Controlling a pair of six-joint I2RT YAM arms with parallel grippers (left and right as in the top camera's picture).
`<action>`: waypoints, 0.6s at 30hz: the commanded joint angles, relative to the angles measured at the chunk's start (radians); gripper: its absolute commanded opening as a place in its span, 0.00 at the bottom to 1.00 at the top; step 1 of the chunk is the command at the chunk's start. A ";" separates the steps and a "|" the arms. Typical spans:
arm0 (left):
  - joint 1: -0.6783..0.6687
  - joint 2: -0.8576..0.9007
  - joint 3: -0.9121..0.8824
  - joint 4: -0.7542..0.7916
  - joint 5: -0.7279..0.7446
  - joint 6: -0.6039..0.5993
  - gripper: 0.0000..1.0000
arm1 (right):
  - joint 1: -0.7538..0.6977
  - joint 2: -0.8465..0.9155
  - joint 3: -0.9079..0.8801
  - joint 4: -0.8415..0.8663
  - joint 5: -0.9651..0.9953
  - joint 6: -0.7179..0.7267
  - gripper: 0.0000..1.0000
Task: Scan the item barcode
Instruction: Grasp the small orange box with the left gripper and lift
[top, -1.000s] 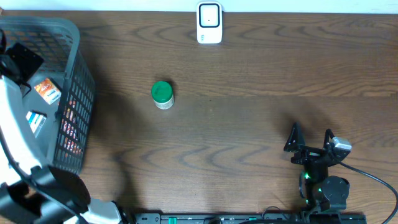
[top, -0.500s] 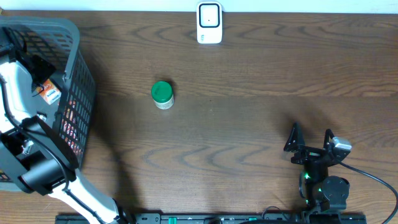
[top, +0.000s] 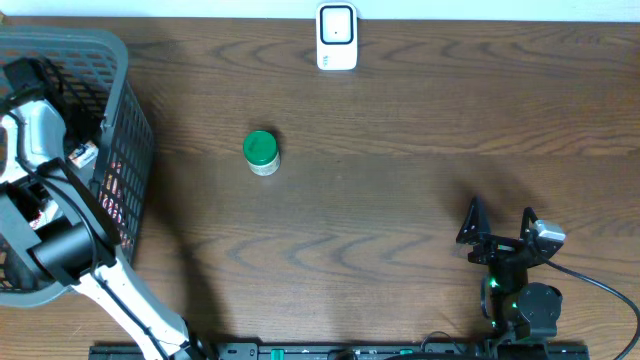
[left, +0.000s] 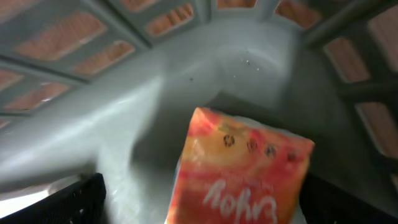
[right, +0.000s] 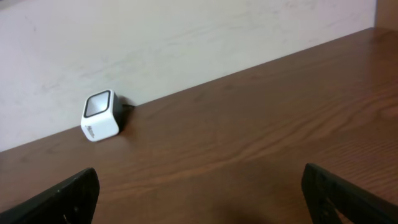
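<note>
Two arms work this wooden table (top: 400, 120), and from the overhead view they sit at opposite ends of it.

At nine o'clock stands a grey mesh basket (top: 130, 90), with the left arm reaching down into it. The left gripper (left: 202, 193) hangs inside the basket with its jaws spread wide and nothing between them. In the left wrist view its dark fingers (left: 81, 199) show only at the lower corners of the frame. Just ahead of them, toward twelve o'clock in that view, an orange packet (left: 239, 168) lies on the pale basket floor. Its print reads upside down, and the picture is blurred, so I cannot tell whether a barcode faces up. From overhead the same packet (top: 82, 153) shows as a small orange and white patch beside the arm. More red and orange wrappers glow through the basket wall at its four o'clock side.

Out on the bare wood, toward ten o'clock from the table's middle and well apart from the basket, a jar with a green lid (top: 260, 152) stands upright.

At twelve o'clock, against the far edge, the white barcode scanner (top: 337, 37) sits with its dark window facing the table.

At five o'clock the right gripper (top: 500, 212) is raised over the wood, fingers released and empty. Its wrist camera looks across open tabletop to the scanner (right: 100, 116) at ten o'clock by the wall.
</note>
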 joint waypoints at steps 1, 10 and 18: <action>0.002 0.022 0.008 0.021 0.015 0.009 0.98 | -0.008 -0.005 -0.001 -0.004 0.002 -0.011 0.99; 0.002 0.060 -0.008 0.018 0.015 0.028 0.56 | -0.008 -0.005 -0.001 -0.004 0.002 -0.011 0.99; 0.003 0.014 -0.005 -0.064 0.015 0.028 0.45 | -0.008 -0.005 -0.001 -0.004 0.002 -0.011 0.99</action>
